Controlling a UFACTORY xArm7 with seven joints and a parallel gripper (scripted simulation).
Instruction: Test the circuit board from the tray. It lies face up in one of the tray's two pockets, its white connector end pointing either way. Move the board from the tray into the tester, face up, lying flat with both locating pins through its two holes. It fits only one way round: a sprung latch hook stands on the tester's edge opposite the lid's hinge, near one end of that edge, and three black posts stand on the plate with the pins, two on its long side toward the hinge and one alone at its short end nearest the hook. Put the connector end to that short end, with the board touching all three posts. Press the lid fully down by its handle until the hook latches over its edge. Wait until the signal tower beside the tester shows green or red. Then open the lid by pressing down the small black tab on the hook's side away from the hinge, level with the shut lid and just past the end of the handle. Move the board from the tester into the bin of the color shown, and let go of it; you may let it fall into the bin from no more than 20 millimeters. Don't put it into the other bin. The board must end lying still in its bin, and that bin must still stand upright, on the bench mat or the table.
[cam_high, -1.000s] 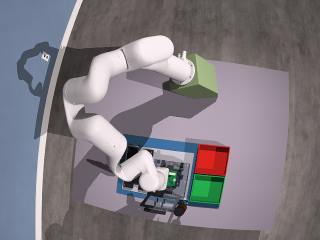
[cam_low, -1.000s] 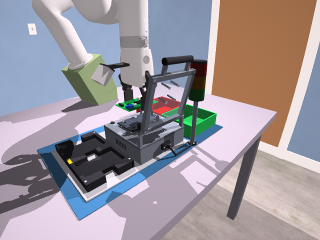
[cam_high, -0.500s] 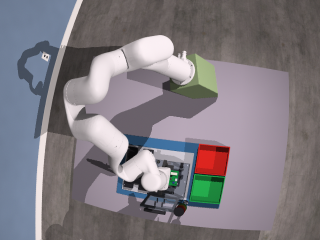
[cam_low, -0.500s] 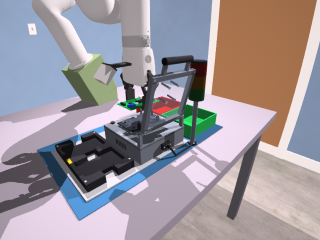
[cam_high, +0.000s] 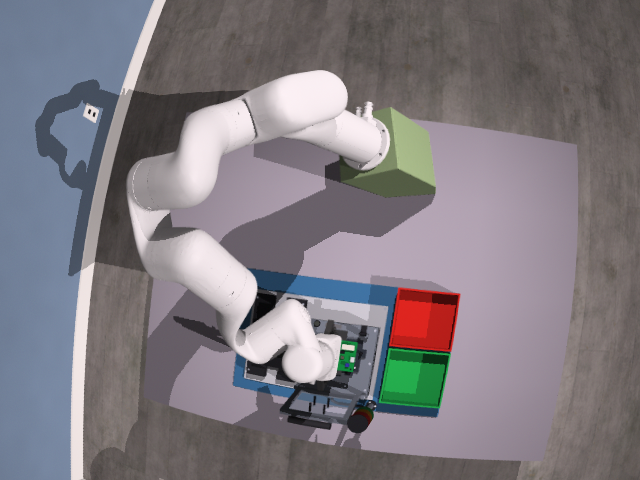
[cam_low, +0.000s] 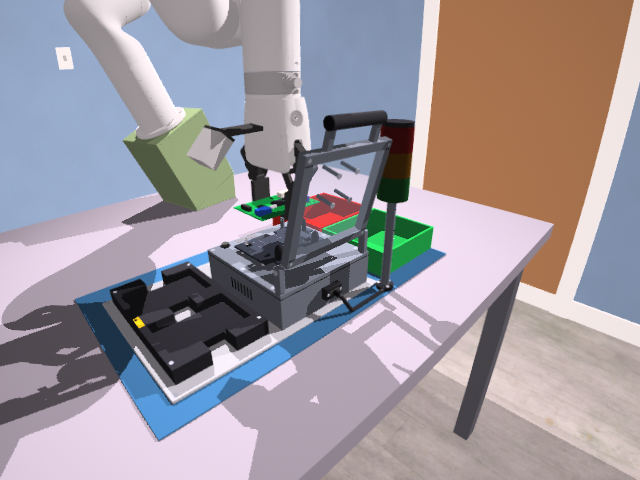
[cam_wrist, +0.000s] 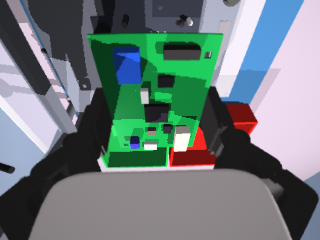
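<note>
Above the open tester (cam_low: 289, 289), the gripper (cam_low: 271, 180) pinches the circuit board (cam_low: 261, 207) edgewise, mid-transfer; next it likely needs lowering squarely onto the locating pins.

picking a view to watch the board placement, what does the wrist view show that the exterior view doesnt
Only the wrist view shows the circuit board face on, its chips and blue part readable, with the dark fingers on both its long edges.

Only the exterior view shows the tester with its lid raised, the unlit signal tower and the black tray, and that the board hangs above the tester's plate.

Both show the gripper holding the board, and the red bin beyond it.
</note>
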